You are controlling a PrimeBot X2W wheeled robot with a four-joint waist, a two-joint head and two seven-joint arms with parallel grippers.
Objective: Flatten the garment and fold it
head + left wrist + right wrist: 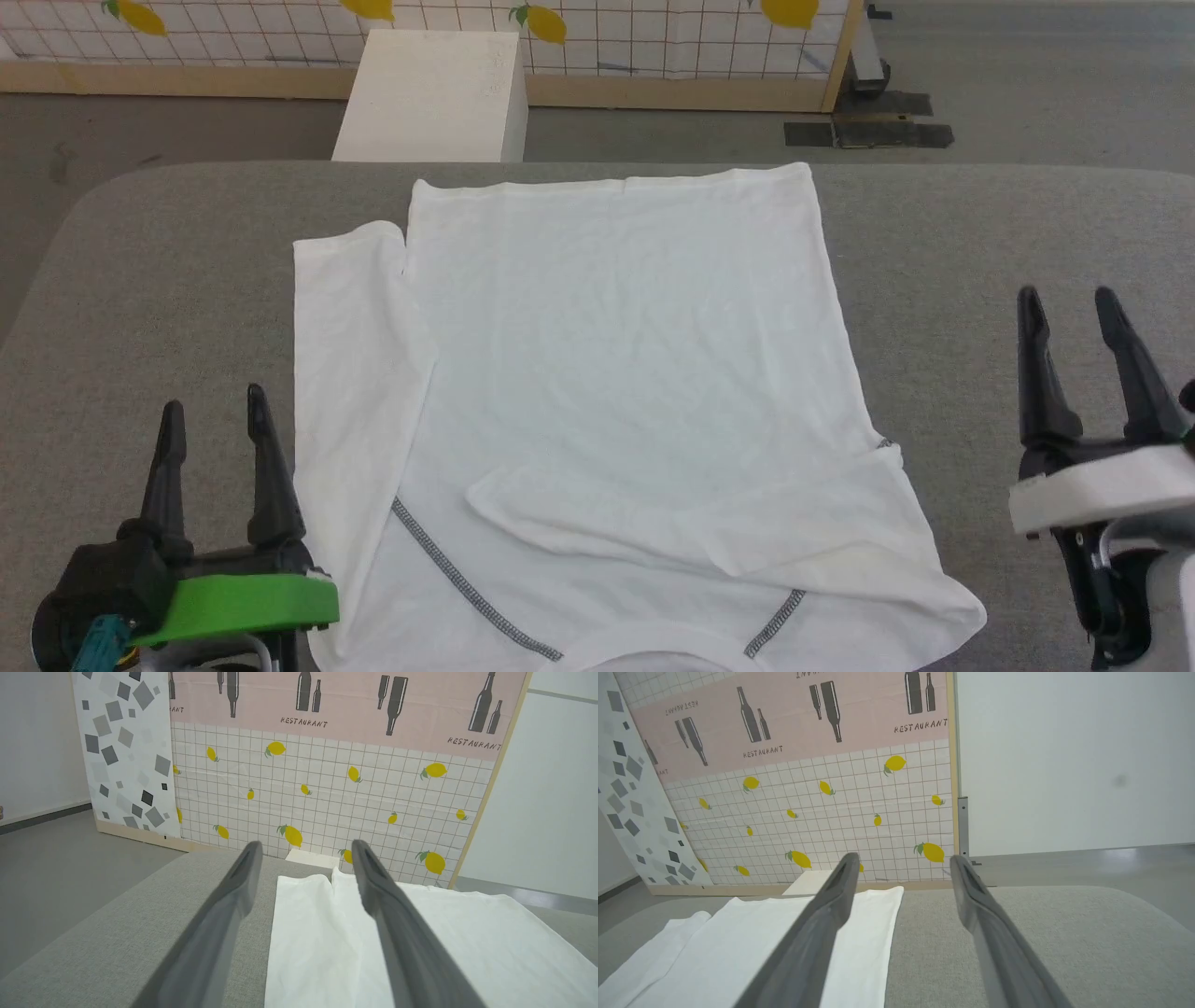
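The white garment (607, 392) lies spread on the grey table (980, 243), hem at the far side, collar at the near edge. Grey zigzag seams run down near the collar. One sleeve lies straight along the left side; the other is folded across the upper body. My left gripper (213, 406) hovers open just left of the left sleeve, holding nothing. In the left wrist view the garment (420, 938) lies to the right of the left gripper (304, 851). My right gripper (1067, 303) stands open over bare table right of the garment (752, 947), also seen as the right gripper (903, 863).
A rigid white box (434, 93) stands on the floor behind the table's far edge. A tiled lemon-print partition (653, 37) with a wooden frame closes the back. Bare grey table lies on both sides of the garment.
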